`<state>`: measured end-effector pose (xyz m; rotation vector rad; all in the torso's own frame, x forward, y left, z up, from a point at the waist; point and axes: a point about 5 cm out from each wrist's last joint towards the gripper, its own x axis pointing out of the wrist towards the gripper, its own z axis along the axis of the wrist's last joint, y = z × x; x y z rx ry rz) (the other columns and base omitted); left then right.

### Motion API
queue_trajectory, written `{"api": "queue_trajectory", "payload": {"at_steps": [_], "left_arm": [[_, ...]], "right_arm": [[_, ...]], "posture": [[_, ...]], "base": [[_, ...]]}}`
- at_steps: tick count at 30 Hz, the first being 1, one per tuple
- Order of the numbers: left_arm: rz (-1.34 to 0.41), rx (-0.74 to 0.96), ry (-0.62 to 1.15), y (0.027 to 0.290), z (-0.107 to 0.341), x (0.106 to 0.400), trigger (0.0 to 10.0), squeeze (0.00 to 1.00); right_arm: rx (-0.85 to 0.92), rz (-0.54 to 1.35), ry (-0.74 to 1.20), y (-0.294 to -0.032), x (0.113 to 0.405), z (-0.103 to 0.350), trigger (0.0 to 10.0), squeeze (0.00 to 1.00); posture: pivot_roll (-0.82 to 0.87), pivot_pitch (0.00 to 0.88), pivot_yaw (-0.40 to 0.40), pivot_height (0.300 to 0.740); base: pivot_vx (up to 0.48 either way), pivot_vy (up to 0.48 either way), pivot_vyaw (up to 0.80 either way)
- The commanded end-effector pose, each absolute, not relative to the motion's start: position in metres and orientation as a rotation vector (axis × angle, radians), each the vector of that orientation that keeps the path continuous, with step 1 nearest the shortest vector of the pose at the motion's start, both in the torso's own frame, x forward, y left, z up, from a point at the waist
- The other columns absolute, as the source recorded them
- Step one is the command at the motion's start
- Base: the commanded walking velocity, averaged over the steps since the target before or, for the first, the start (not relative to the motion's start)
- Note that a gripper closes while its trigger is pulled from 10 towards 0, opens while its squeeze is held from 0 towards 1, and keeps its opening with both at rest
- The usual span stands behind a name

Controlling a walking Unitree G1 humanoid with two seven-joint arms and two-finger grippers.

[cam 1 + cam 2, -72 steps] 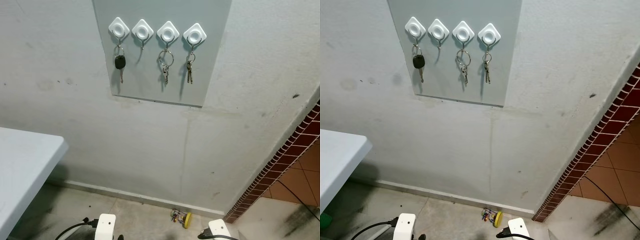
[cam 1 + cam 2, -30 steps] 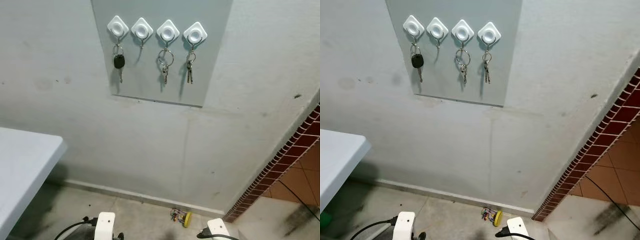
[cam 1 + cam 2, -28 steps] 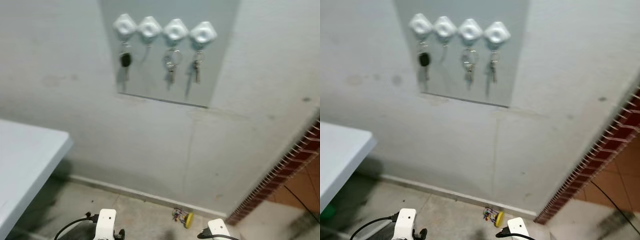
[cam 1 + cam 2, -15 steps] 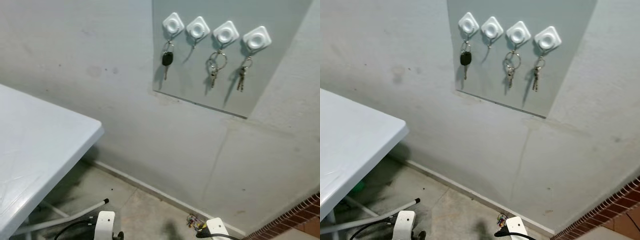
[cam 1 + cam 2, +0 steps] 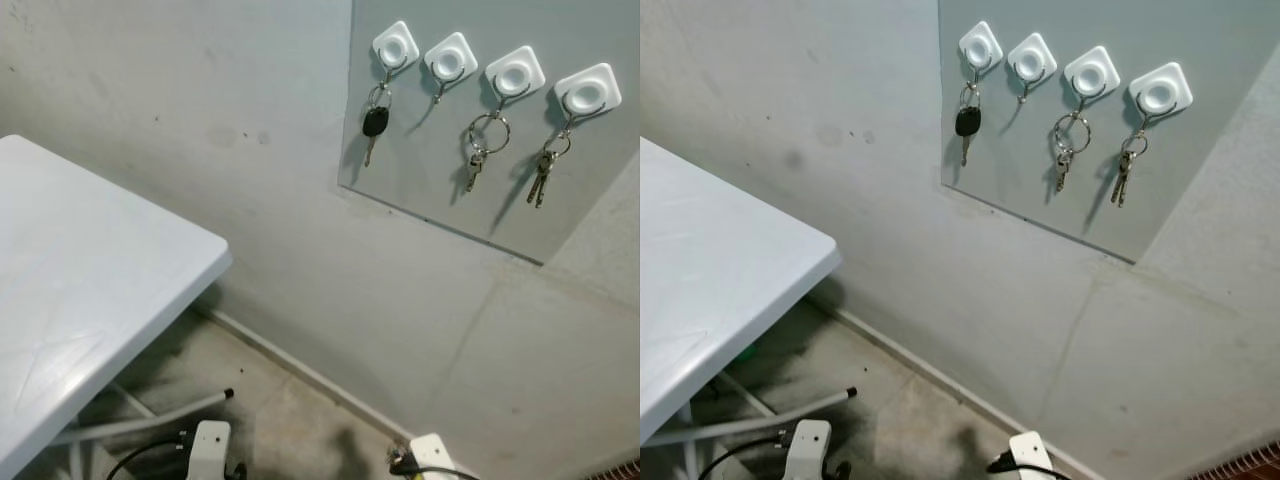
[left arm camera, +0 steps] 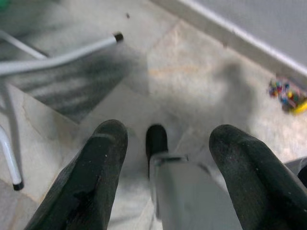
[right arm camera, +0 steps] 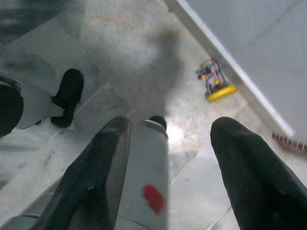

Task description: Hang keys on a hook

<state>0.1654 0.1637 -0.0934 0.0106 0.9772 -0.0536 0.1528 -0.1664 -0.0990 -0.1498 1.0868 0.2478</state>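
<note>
View swung left since earlier, my surface (image 5: 90,300) now larger | hooks (image 5: 487,70) with keys (image 5: 376,122) far above both pincers | left pincer (image 6: 168,163) released, empty | right pincer (image 7: 168,167) released, empty

White hooks (image 5: 449,59) sit on a pale grey board (image 5: 590,180); one key (image 5: 375,122) has a black head (the others are silvery). The table (image 5: 90,300) is white, the floor (image 5: 280,420) mottled grey.
</note>
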Motion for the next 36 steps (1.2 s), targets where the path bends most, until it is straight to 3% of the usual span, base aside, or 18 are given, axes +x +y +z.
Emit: {"api": "queue_trajectory", "payload": {"at_steps": [1, 36], "left_arm": [[-0.049, 0.017, 0.993, 0.1662, -0.0950, 0.1613, 10.0, 0.00], [-0.060, 0.032, 0.999, 0.1658, -0.0958, 0.1596, 10.0, 0.00]], "right_arm": [[-0.150, 0.241, 1.089, -0.1674, 0.1539, -0.0986, 10.0, 0.00], [-0.156, 0.253, 1.094, -0.1657, 0.1512, -0.0997, 10.0, 0.00]], "posture": [[-0.11, 0.000, -0.002, 0.740], [-0.11, 0.000, 0.002, 0.740]], "base": [[0.000, 0.000, 0.80], [0.000, 0.000, 0.80]]}}
